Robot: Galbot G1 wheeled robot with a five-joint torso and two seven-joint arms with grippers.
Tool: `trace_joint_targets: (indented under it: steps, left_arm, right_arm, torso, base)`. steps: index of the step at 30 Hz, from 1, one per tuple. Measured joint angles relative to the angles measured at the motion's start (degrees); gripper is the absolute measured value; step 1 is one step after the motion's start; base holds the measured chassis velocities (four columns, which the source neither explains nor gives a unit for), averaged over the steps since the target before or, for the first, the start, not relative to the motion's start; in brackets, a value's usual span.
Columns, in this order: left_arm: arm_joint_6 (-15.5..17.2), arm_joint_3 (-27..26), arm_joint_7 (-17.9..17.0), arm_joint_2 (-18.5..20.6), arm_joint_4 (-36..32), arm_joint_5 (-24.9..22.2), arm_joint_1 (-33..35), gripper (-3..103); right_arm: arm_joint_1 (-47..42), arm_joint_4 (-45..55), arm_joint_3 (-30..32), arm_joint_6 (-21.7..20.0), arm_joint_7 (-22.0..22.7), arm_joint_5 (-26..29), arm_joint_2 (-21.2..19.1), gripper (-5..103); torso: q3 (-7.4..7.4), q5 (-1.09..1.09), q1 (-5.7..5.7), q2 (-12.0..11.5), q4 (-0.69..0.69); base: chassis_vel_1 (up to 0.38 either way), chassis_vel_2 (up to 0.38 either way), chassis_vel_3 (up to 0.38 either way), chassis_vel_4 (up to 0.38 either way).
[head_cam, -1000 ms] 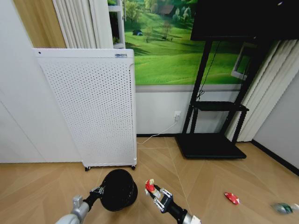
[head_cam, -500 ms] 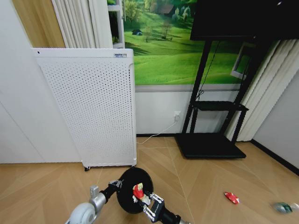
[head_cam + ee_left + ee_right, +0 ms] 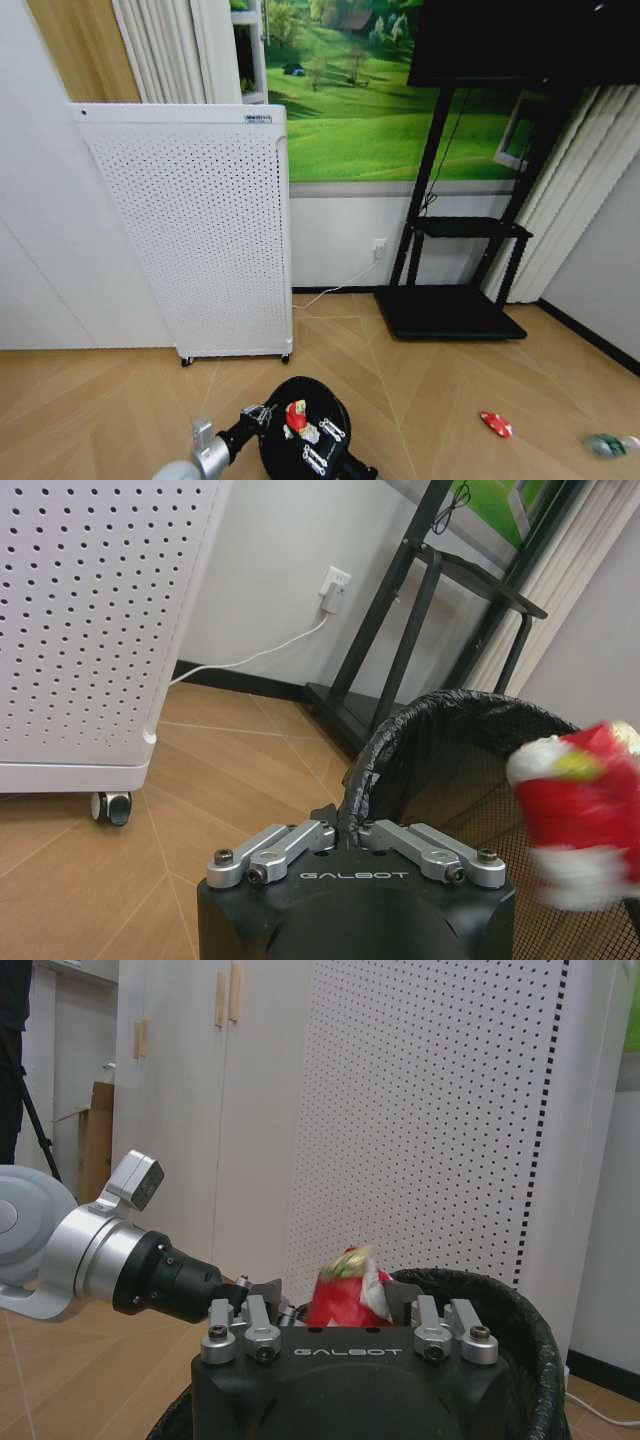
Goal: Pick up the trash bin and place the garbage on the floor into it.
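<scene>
The trash bin (image 3: 318, 455), black mesh, is held off the wooden floor close in front of me. My left gripper (image 3: 262, 414) is shut on its rim, as the left wrist view shows at the left gripper (image 3: 347, 825) and bin (image 3: 450, 740). My right gripper (image 3: 302, 428) is over the bin's mouth, opening to let go of a red-and-white wrapper (image 3: 296, 413). The right wrist view has that wrapper (image 3: 345, 1282) between the fingers above the bin's rim (image 3: 505, 1305). More garbage lies on the floor to the right: a red wrapper (image 3: 496, 424) and a small bottle (image 3: 608, 445).
A white perforated panel on wheels (image 3: 200, 230) stands against the wall ahead on the left. A black TV stand (image 3: 450, 310) fills the back right, with a cord (image 3: 335, 290) along the wall. Open floor stretches between the bin and the litter on the right.
The left arm has swung the bin to the right and closer to me. The right gripper has carried its wrapper leftward, from beside the bin to over its mouth.
</scene>
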Motion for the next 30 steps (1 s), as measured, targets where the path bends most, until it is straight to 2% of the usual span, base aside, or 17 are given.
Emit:
trace_joint_targets:
  steps: [2, 5, 6, 8, 10, 17, 30]
  left_arm:
    - [-0.02, -0.63, -0.08, -0.87, 0.16, 0.04, 0.20, 4]
    - [-0.03, -1.15, -0.18, -1.31, 0.08, 0.00, 0.51, 4]
    - [-0.03, -1.95, -0.25, -1.68, -0.27, -0.08, 1.23, 4]
    - [-0.03, -2.05, -0.26, -1.70, -0.30, -0.09, 1.31, 4]
    - [-0.08, -3.75, -0.89, -1.87, -0.48, -0.35, 2.33, 4]
    - [-0.07, -9.55, -5.21, -3.15, -0.71, -4.64, 3.29, 4]
    - [-0.12, -19.67, -7.68, -6.32, -0.43, -5.77, 5.64, 4]
  right_arm:
    - [-0.46, 0.12, 0.30, 0.75, 0.51, -0.15, 0.93, 69]
    - [-0.74, -0.14, 0.45, 1.33, 1.17, -0.54, 1.63, 74]
    - [-1.27, -0.42, 0.77, 2.01, 1.86, -0.91, 2.39, 85]
    - [-1.30, -0.42, 0.80, 2.04, 1.89, -0.92, 2.43, 85]
    - [-1.96, 0.20, 1.98, 2.22, 3.03, -0.50, 2.90, 99]
    - [-0.58, 1.15, 6.42, 0.71, 3.71, 2.33, 2.32, 100]
    - [-0.74, -0.04, 9.51, 0.84, 3.95, 4.69, 1.95, 100]
  torso:
    - [0.00, 0.00, 0.00, 0.00, 0.00]
    - [0.00, 0.00, 0.00, 0.00, -0.01]
    - [0.00, 0.00, 0.00, 0.00, 0.00]
    - [0.00, 0.00, 0.00, 0.00, 0.00]
    - [0.00, 0.00, 0.00, 0.00, -0.01]
    - [0.00, 0.00, 0.00, 0.00, 0.00]
    - [0.00, -0.01, 0.00, 0.00, 0.00]
  base:
    - [0.000, 0.000, 0.000, 0.000]
    - [0.000, 0.000, 0.000, 0.000]
    - [0.000, 0.000, 0.000, 0.000]
    - [0.000, 0.000, 0.000, 0.000]
    - [0.000, 0.000, 0.000, 0.000]
    - [0.000, 0.000, 0.000, 0.000]
    - [-0.089, -0.093, 0.078, 0.090]
